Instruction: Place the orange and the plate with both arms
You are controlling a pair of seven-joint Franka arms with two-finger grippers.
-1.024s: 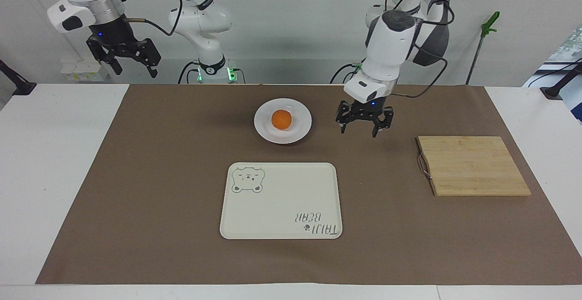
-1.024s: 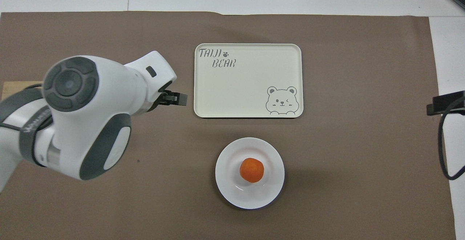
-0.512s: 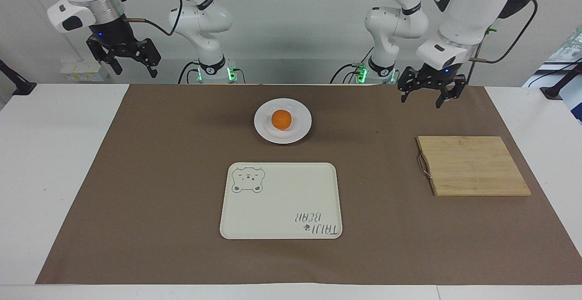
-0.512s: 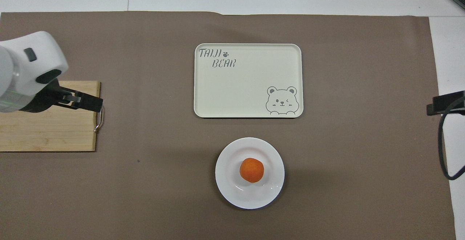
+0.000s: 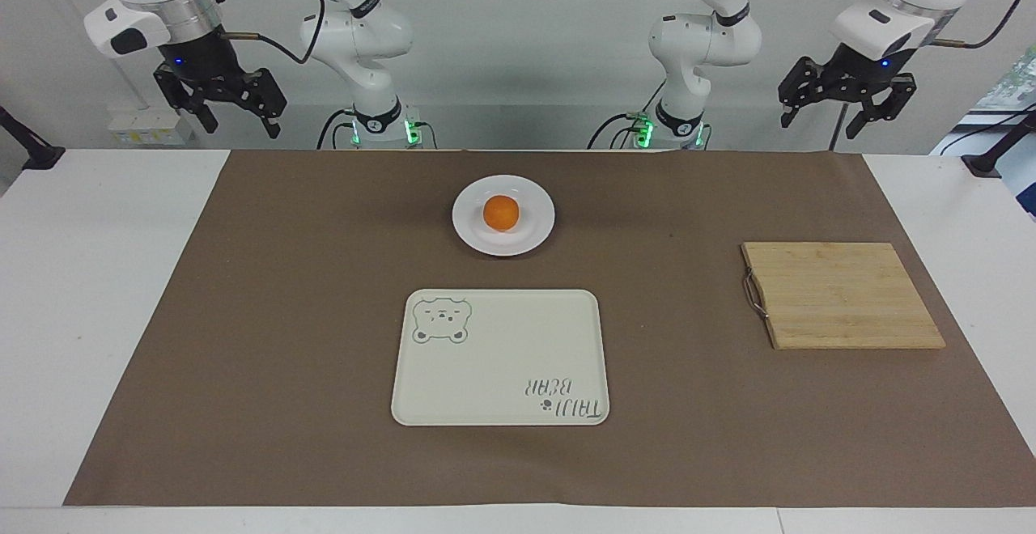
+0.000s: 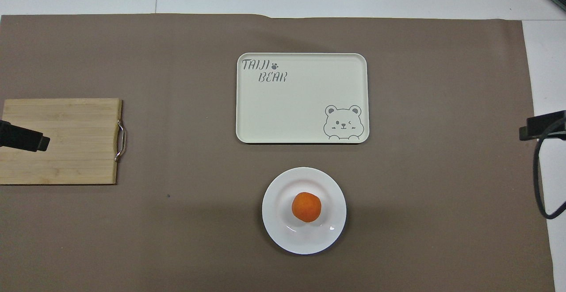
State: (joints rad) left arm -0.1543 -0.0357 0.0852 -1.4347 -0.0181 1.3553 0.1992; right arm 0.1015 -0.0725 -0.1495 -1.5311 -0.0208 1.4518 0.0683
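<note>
While both arms hang raised at the robots' edge of the table (image 5: 121, 315), the left claw (image 5: 846, 105) and right claw (image 5: 220, 105) spread and empty, the orange (image 5: 502, 212) sits on the plate (image 5: 534, 235), nearer the robots than the tray (image 5: 502, 372). Placing looks complete; otherwise, the plate needs a rim grasp.

- You have a plain pale wall (image 5: 526, 48) running along the robots' end of the table.
- The white table (image 5: 97, 291) carries a brown paper mat (image 5: 283, 340) over most of its top, with bare white margins at both ends.
- A white wall socket box (image 5: 150, 125) sits low on the wall toward the right arm's end.
- Light falls evenly, with only soft shadows on the mat.
</note>
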